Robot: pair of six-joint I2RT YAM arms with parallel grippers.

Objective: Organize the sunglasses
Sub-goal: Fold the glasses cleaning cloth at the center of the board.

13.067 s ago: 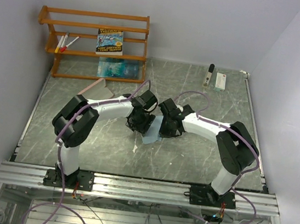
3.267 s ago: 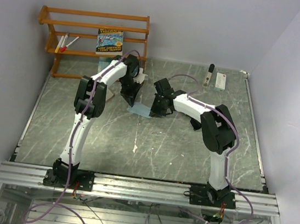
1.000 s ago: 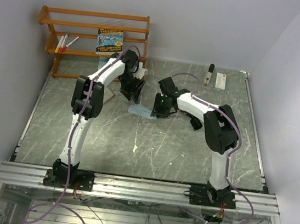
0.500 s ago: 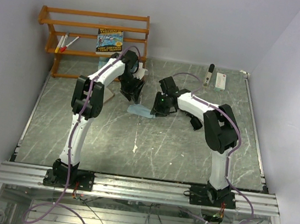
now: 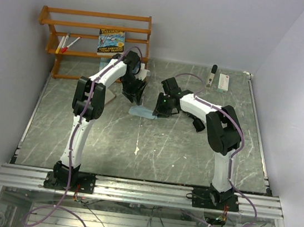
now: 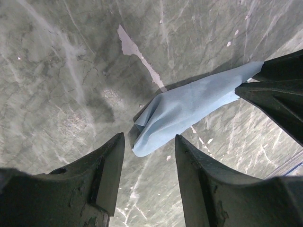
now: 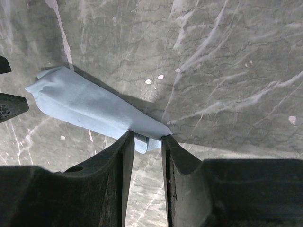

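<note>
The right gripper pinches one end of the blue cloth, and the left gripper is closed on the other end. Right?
No: the left gripper is open, its jaws apart above the other end of the blue cloth; the left wrist view shows it. The right gripper is part open around one end, not yet pinching it.

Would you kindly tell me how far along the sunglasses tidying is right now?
Done: nothing I can confirm, since what look like the black sunglasses still lie on the table by the right arm. In hand: the right gripper is part open around one end of the blue cloth, while the left gripper hangs open over its other end. Left: finishing with the cloth, and then the sunglasses themselves.
</note>
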